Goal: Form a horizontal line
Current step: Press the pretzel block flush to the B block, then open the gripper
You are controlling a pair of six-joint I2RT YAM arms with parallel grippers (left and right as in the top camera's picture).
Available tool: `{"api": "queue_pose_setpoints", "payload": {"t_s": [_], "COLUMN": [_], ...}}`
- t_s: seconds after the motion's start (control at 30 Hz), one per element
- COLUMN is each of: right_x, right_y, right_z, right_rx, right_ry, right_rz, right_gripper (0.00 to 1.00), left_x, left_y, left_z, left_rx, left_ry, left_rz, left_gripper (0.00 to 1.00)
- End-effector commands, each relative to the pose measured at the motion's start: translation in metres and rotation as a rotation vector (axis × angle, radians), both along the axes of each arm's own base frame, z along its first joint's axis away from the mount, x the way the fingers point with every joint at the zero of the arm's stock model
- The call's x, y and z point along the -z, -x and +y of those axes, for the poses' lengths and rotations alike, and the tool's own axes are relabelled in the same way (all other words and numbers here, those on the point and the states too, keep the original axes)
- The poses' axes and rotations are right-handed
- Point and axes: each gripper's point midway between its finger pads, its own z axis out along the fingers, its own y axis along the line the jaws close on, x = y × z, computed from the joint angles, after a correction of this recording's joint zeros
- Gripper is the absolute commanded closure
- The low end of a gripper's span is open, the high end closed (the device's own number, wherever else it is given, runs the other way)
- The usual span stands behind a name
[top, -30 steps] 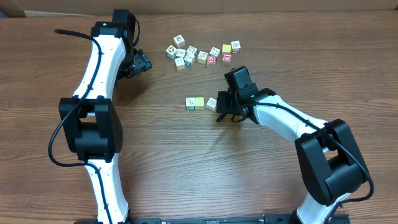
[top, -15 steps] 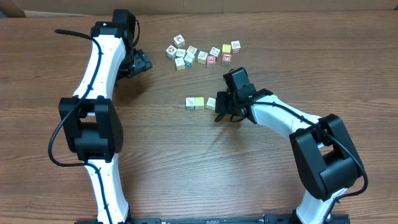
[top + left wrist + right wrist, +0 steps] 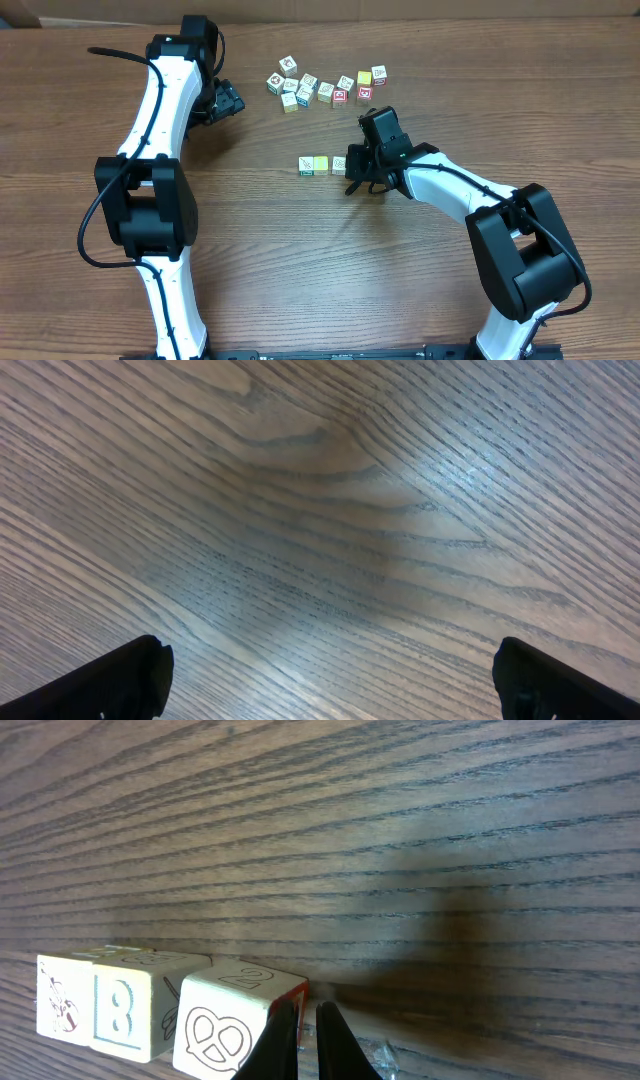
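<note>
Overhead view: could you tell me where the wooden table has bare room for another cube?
Bare wooden table lies below the short row of three picture cubes, between the white left arm and white right arm, and beside the row's left end. Crowded: the loose cluster of cubes at the far edge, and the row's right end, where the right gripper sits.

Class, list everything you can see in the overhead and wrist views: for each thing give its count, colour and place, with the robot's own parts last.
Row cubes: three; white-green, pale yellow, white with a red side; short line at the table's middle.
Loose cubes: about twelve; mostly white, some yellow or red; irregular cluster beyond the row.
Table: one; brown wood grain; under everything.
Left arm: one; white and black; left side, jaws wide apart over bare wood.
Right arm: one; white and black; right side, jaws nearly closed at the row's right-end cube.
</note>
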Motion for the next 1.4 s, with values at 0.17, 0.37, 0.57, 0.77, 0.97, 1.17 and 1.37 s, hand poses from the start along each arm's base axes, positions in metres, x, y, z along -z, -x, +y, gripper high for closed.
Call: {"api": "queue_pose_setpoints", "payload": {"t_s": [0.17,0.37,0.57,0.77,0.97,1.17,1.37], "right_x": [0.0030,0.0036,0.0065,0.0061,0.0060,0.0056,0.0048], "right_y": [-0.0002,0.0008,0.0052,0.0045,0.0042,0.0062,0.0079], "right_z": [0.0021,0.0016,-0.0007,-0.0005,-0.0002,0.0034,0.0073], "right_rx": [-0.010,-0.009,-0.009,-0.009,-0.010,-0.033,-0.063], "right_ry": [0.002,0.004,0.014,0.013,0.012,-0.002,-0.011], "right_rz": [-0.011,-0.006,0.015,0.012,0.010,0.015,0.014], "right_gripper": [0.96,0.96,0.96,0.96,0.96,0.96,0.96], "left_x": [-0.0006,-0.0006,-0.0007,-0.0006,-0.0006,-0.0006,-0.0006], "left_y": [-0.0042,-0.0042,-0.0042,-0.0042,-0.0042,-0.0042,-0.0042], "left_z": [-0.0010,-0.0010,-0.0009,-0.0010,-0.0010,-0.0010,-0.0010], "left_rx": [0.011,0.011,0.011,0.011,0.011,0.011,0.011], "left_ry": [-0.005,-0.005,-0.005,-0.005,-0.005,-0.005,-0.005], "left_rz": [-0.008,-0.008,-0.008,-0.008,-0.008,-0.008,-0.008], "left_gripper": [0.00,0.00,0.00,0.01,0.00,0.00,0.00]}}
